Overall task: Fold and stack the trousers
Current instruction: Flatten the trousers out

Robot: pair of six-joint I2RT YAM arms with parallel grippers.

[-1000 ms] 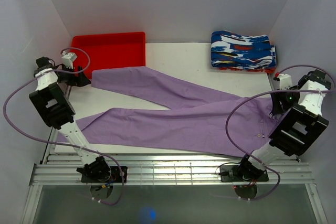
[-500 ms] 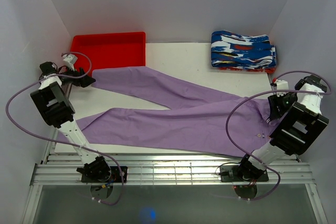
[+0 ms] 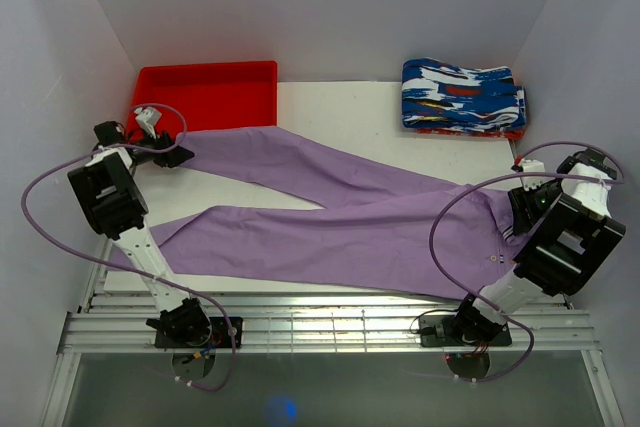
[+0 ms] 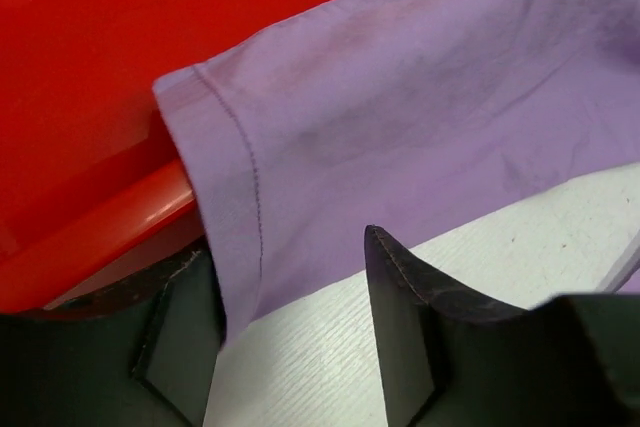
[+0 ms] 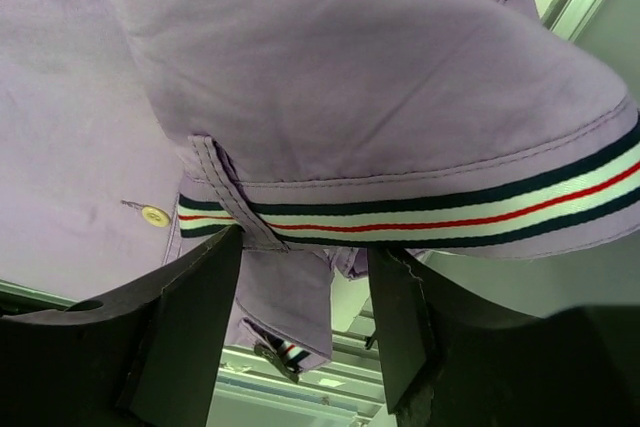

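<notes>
The lilac trousers (image 3: pixel 340 212) lie spread flat across the white table, legs pointing left, waistband at the right. My left gripper (image 3: pixel 182 155) is open at the cuff of the far leg (image 4: pixel 300 177), with the hem edge between its fingers, next to the red tray. My right gripper (image 3: pixel 522 209) is open at the waistband (image 5: pixel 420 212), which shows a striped inner band and a belt loop; the cloth hangs between its fingers without being pinched.
A red tray (image 3: pixel 210 87) stands at the back left, its rim (image 4: pixel 90 237) touching the cuff. A stack of blue-white-red patterned folded garments (image 3: pixel 462 97) sits at the back right. The table's slatted front edge (image 3: pixel 330 322) lies near the arm bases.
My left gripper has moved right to the cuff of the far leg. My right gripper has moved slightly down to the waistband. The trousers have not moved.
</notes>
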